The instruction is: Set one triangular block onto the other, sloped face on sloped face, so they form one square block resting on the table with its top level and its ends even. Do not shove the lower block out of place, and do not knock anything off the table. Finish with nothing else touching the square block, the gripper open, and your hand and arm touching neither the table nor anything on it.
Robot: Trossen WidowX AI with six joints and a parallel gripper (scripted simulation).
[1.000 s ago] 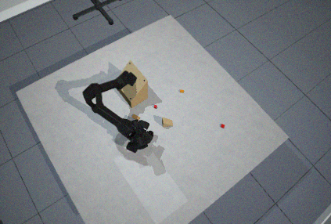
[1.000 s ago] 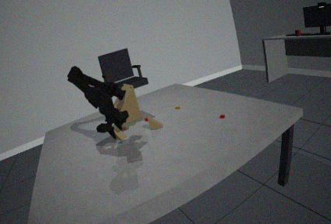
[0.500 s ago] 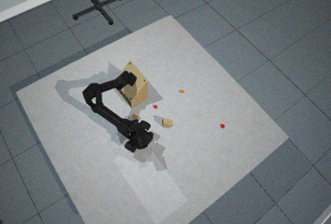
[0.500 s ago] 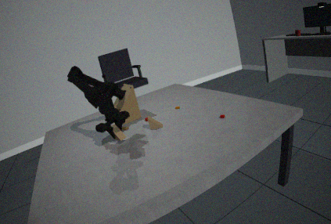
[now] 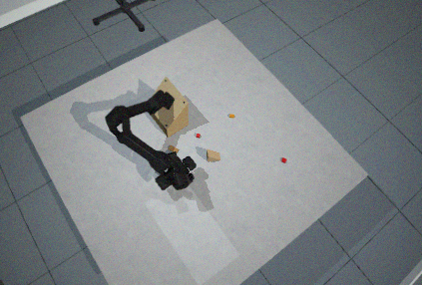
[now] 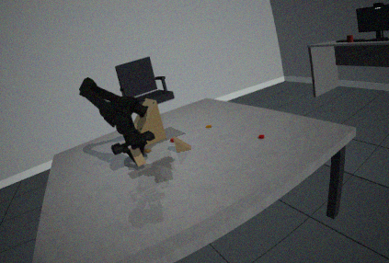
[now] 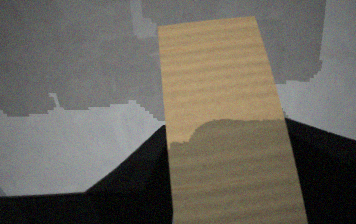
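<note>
The gripper (image 6: 138, 154) (image 7: 215, 128), lower left of the exterior frame's centre, is partly open, its fingers closed against both sides of a wooden triangular block (image 6: 141, 163) (image 7: 225, 80). Whether this block touches the table (image 5: 282, 199) (image 6: 223, 184) cannot be determined. The second triangular block (image 5: 212, 155) (image 6: 182, 145) rests on the table, near centre in the top view, apart from the gripper.

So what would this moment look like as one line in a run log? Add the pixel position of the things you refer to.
pincer (image 5: 182, 185) (image 6: 134, 154) (image 7: 215, 128): shut on one triangular block (image 6: 141, 162) (image 7: 220, 75) | other block (image 5: 212, 155) (image 6: 182, 145): on table, apart | square: not formed
</note>
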